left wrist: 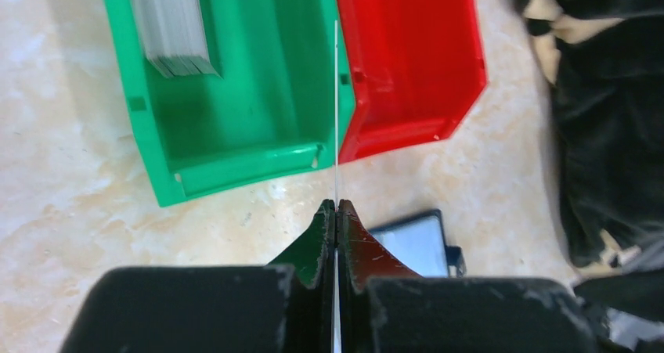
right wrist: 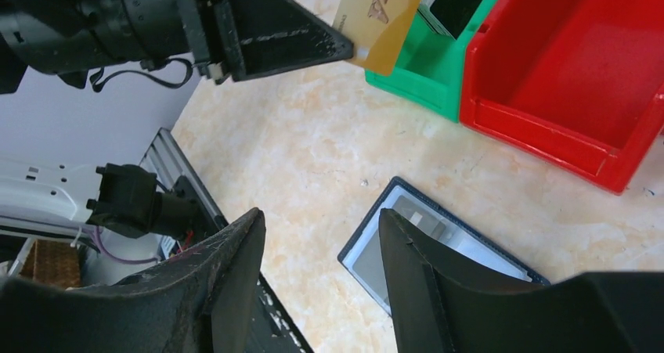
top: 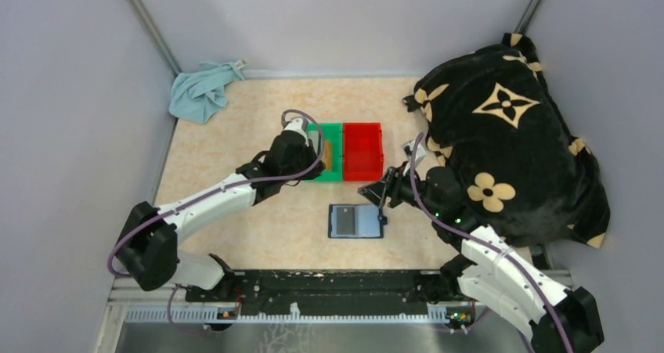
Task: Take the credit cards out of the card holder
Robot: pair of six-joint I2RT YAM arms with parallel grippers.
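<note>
Gold card point(right wrist: 381, 16) is pinched in my closed left gripper point(left wrist: 336, 206) at the green bin point(left wrist: 145, 126), so I judge that dropping it comes next, while my open right gripper point(right wrist: 321, 232) hovers over the unfolded card holder point(top: 356, 221).

Left gripper point(left wrist: 336, 206), jaws closed on a thin credit card point(left wrist: 336, 110) seen edge-on, over the green bin point(left wrist: 235, 169). Grey cards point(left wrist: 172, 24) lie stacked in the green bin; the card holder point(left wrist: 415, 243) lies on the worktop point(left wrist: 70, 196) beside the jaws.
</note>
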